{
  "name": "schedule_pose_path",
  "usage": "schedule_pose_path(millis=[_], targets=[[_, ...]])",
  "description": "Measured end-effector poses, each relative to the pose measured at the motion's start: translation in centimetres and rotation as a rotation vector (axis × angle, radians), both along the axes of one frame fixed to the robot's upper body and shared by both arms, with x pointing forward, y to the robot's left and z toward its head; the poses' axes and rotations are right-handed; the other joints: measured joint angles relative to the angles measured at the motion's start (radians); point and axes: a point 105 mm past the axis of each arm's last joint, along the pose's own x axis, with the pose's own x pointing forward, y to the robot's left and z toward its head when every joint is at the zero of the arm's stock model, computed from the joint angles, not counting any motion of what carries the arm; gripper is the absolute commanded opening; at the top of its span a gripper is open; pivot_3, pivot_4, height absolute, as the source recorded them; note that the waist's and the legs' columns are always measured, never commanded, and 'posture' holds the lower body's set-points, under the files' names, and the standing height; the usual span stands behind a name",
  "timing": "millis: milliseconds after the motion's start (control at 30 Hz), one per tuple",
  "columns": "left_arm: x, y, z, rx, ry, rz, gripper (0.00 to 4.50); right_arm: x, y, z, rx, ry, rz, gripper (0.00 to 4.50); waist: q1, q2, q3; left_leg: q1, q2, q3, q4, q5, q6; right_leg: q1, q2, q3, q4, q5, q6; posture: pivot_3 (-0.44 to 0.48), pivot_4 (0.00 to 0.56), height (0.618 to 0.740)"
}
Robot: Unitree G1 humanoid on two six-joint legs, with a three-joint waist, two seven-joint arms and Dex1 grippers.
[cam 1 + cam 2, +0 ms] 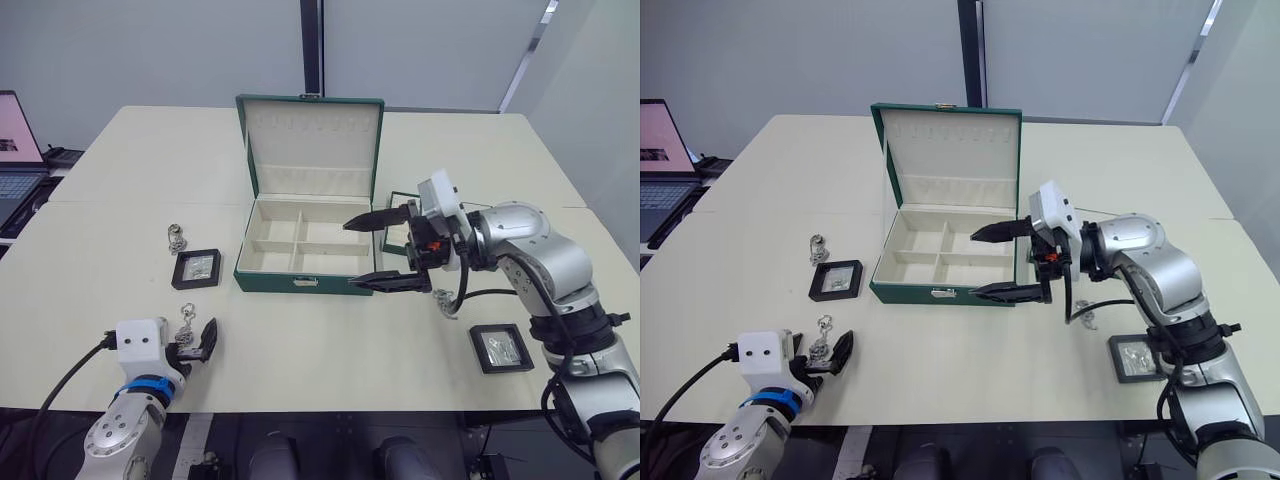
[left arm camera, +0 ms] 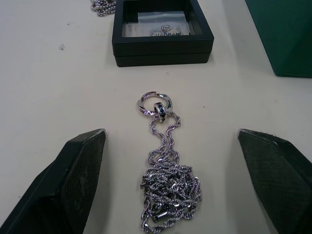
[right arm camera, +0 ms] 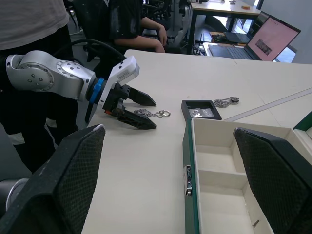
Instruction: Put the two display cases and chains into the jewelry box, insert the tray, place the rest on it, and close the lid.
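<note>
The jewelry box (image 1: 262, 273) stands open mid-table with its lid (image 1: 312, 140) upright. My right gripper (image 1: 353, 255) hangs open over the box's right front corner, holding nothing. The tray (image 1: 397, 232) lies partly hidden behind that gripper. One display case (image 1: 196, 268) sits left of the box, another (image 1: 500, 347) lies at the front right. My left gripper (image 1: 197, 342) is open near the front edge, and a chain (image 2: 165, 175) lies on the table between its fingers (image 2: 73, 180). A second chain (image 1: 177, 238) lies beyond the left case, a third (image 1: 448, 300) under my right arm.
A laptop (image 1: 15, 150) sits on a desk off the table's left side. In the right wrist view a person (image 3: 29, 19) stands close to the table's left edge, with another seated behind, and a second laptop (image 3: 273, 39) is open farther off.
</note>
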Motion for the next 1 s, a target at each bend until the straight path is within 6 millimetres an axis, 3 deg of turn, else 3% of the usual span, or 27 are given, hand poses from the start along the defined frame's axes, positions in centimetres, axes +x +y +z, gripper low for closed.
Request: schedule_pose_path(millis=[600,700,1000], targets=[[0.0,0.07,-0.69,0.006,0.024,0.002,4.5,0.04,-0.18,0.0,-0.007,-0.002,-0.004,4.48,0.0,0.004,-0.003,0.001,0.0,0.0,0.0,-0.001,0.002,0.001,0.0,0.0,0.0,0.0,0.0,0.0,0.15,0.74],[0.03,-0.07,-0.77,0.005,0.026,-0.003,3.9,0.05,-0.19,0.01,-0.007,-0.002,-0.005,4.5,0.0,0.005,-0.003,0.001,0.0,0.0,0.0,-0.001,0.002,0.001,0.0,0.0,0.0,0.0,0.0,0.0,0.15,0.74],[0.31,-0.53,-0.9,0.0,0.02,-0.024,1.17,0.12,-0.29,0.01,-0.01,-0.002,-0.009,4.5,-0.002,0.008,-0.004,0.002,0.0,0.0,-0.001,-0.001,0.003,0.001,0.0,0.001,0.0,0.0,0.0,0.0,0.15,0.74]])
